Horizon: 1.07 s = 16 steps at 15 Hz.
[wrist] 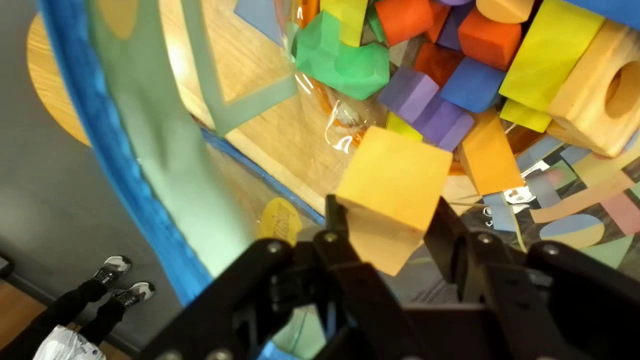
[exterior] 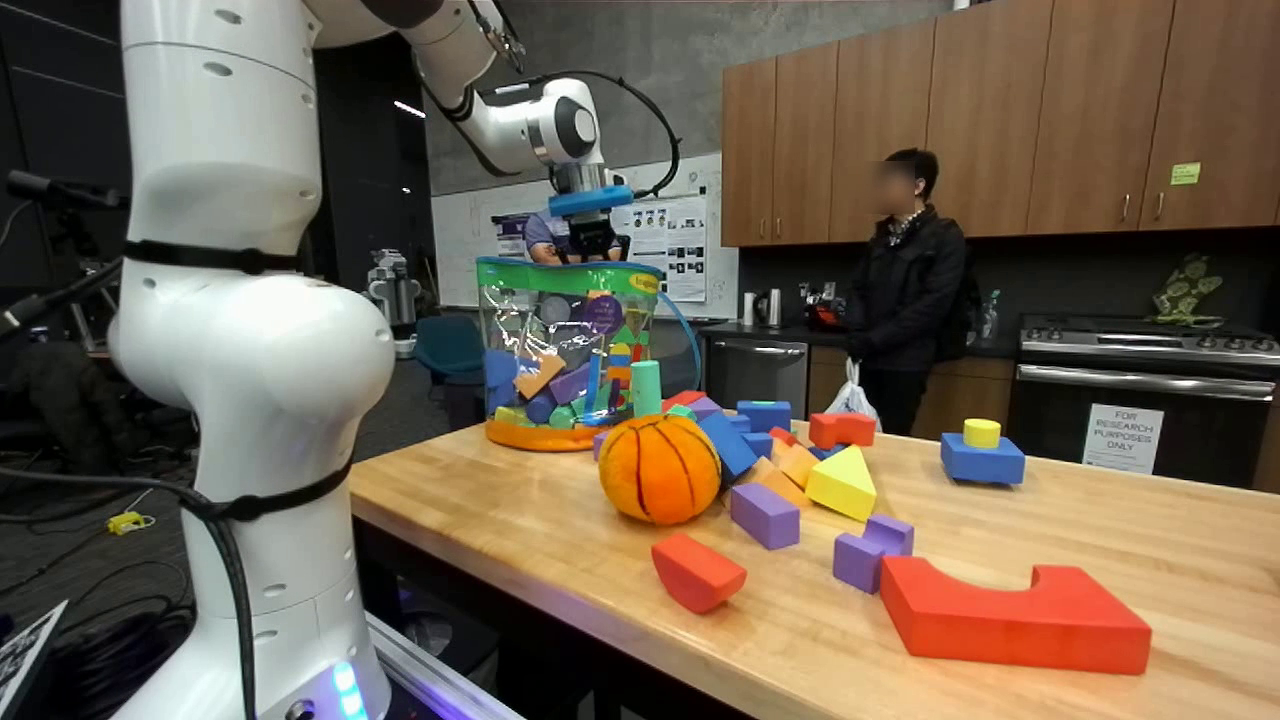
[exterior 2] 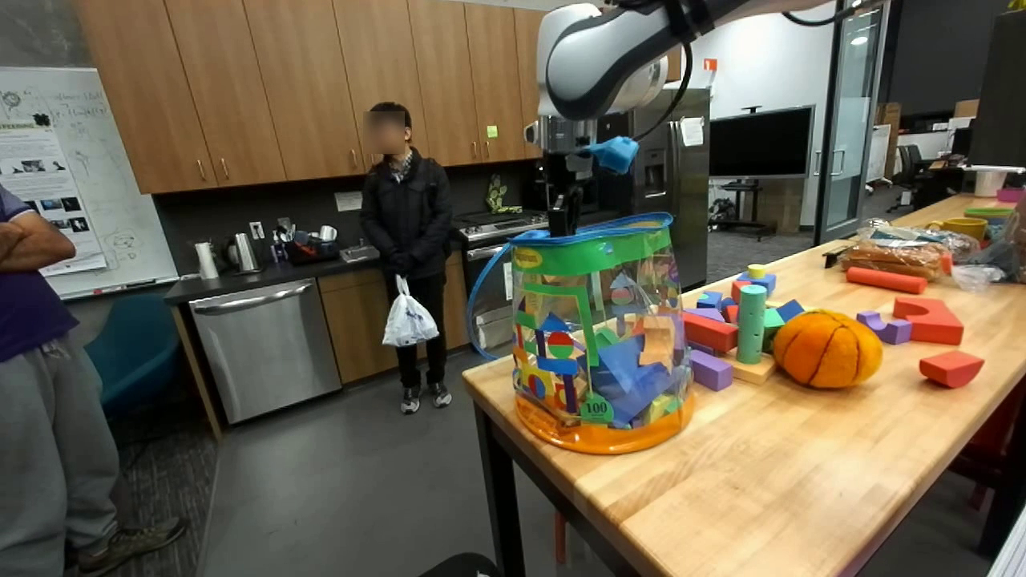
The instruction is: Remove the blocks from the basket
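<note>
The teal-green basket with see-through sides stands on the table in both exterior views [exterior: 565, 280] [exterior 2: 597, 258]. Its blue rim [wrist: 107, 135] shows in the wrist view. My gripper [wrist: 390, 212] is shut on an orange-yellow block [wrist: 395, 175], with a finger on each side of it. In both exterior views the gripper [exterior: 595, 250] [exterior 2: 565, 215] points down at the basket's open top, and its fingertips are hard to see there. Several other blocks lie at the bottom of the basket, among them a green block [wrist: 345, 65], a purple block [wrist: 410, 92] and a yellow block [wrist: 552, 55].
Several loose blocks lie on the table, including a red arch [exterior: 1010, 620], a yellow triangle [exterior: 845, 485] and an upright green cylinder [exterior 2: 751, 324]. An orange plush basketball [exterior: 660, 470] sits near the basket. Wrapped food [exterior 2: 898, 256] lies further along. Two people stand beyond the table.
</note>
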Each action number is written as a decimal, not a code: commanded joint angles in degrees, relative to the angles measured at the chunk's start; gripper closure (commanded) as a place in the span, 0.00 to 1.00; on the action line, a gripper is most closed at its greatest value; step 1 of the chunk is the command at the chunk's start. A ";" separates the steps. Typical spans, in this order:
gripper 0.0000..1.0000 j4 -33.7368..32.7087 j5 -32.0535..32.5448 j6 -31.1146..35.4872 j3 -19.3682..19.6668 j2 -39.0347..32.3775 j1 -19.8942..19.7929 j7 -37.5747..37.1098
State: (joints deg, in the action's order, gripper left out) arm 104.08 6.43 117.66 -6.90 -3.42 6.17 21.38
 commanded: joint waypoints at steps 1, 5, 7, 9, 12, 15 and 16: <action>0.83 1.82 1.00 1.08 0.81 3.25 -0.63 -1.48; 0.83 2.48 0.82 1.92 1.93 5.35 -1.60 -2.22; 0.83 3.20 0.81 2.97 2.54 6.63 -2.10 -2.91; 0.83 4.19 0.89 4.60 3.21 7.97 -2.58 -3.75; 0.83 6.09 0.97 8.14 4.22 9.92 -3.45 -5.79; 0.83 9.05 1.18 13.91 5.32 12.11 -4.52 -9.42; 0.83 10.05 1.37 15.70 5.72 12.75 -4.96 -10.65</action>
State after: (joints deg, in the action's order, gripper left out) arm 109.78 6.46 128.63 -1.97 5.77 2.21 14.46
